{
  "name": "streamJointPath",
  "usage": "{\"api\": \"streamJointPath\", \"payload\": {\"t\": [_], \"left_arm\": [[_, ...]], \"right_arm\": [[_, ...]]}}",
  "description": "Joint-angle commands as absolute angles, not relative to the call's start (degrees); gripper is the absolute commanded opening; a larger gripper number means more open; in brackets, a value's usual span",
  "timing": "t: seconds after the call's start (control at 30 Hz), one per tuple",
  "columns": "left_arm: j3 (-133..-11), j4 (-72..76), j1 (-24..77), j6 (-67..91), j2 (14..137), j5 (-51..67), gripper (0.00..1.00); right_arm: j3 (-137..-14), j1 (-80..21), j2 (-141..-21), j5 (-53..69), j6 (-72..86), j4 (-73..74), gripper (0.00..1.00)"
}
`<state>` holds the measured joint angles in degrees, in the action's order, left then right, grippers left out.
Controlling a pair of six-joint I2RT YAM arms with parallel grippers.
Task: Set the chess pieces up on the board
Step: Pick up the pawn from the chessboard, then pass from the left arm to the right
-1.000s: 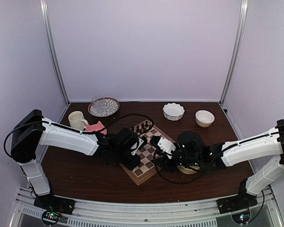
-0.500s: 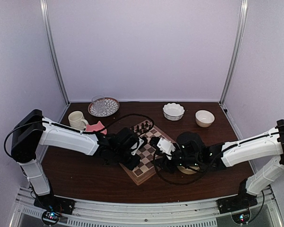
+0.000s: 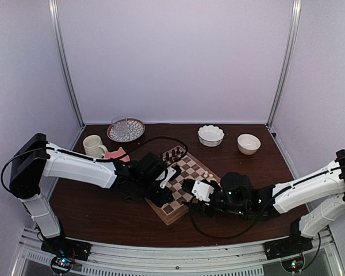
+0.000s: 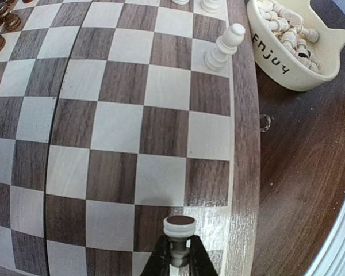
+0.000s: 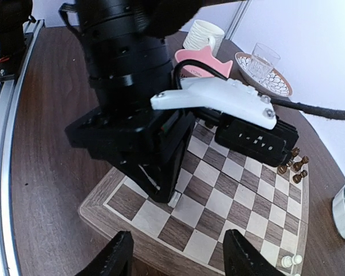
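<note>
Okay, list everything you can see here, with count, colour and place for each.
board: one, brown checks, table centre
dark pieces: several, dark brown, board's far corner
cream pieces: a few, cream, board's right edge
Enjoy bowl: one, cream, right of board, holding more cream pieces
mug: one, cream, far left
pink item: one, pink, beside mug
plate: one, patterned, far left
glass: one, clear, on plate
fluted bowl: one, white, far middle
small bowl: one, cream, far right
table: one, dark brown
left end effector: one, black, shut on held piece, cream, at board's edge
right end effector: one, black, open, over board's near edge
</note>
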<state>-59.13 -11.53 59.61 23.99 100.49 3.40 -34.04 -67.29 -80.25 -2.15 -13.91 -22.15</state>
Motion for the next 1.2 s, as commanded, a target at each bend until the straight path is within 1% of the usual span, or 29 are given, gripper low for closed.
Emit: {"api": "streamJointPath", "payload": {"t": [0.0, 0.07, 0.2, 0.33, 0.6, 0.8, 0.97, 1.17], "left_arm": [[-59.0, -10.02, 59.76, 24.35, 99.01, 5.31, 0.1], [-59.22, -10.26, 59.76, 24.27, 99.01, 5.86, 0.1], [-59.24, -10.66, 59.71, 23.85, 98.41, 5.61, 0.1], [-59.59, -11.31, 59.77, 23.44, 98.02, 6.17, 0.1], [-60.03, -11.67, 59.68, 23.29, 97.5, 8.41, 0.1], [-60.11, -11.44, 59.68, 22.96, 97.21, 10.03, 0.1], [-60.57, -10.82, 59.63, 22.85, 98.25, 14.14, 0.1], [-61.15, -10.76, 59.66, 22.85, 99.05, 16.86, 0.1]], "right_arm": [[-28.78, -69.05, -80.62, -6.06, -24.19, -34.49, 0.62], [-30.77, -69.0, -81.55, -5.97, -26.59, -29.3, 0.66], [-36.33, -69.02, -83.23, -6.93, -29.32, -18.92, 0.63], [-38.19, -69.99, -84.34, -6.8, -34.94, -16.3, 0.63], [-40.19, -72.59, -91.42, -12.16, -42.13, -17.51, 0.62], [-41.19, -72.7, -96.43, -16.69, -42.88, -21.38, 0.61], [-41.57, -72.7, -97.44, -17.97, -42.24, -22.45, 0.6], [-42.01, -72.72, -98.49, -17.86, -41.92, -22.84, 0.54]]}}
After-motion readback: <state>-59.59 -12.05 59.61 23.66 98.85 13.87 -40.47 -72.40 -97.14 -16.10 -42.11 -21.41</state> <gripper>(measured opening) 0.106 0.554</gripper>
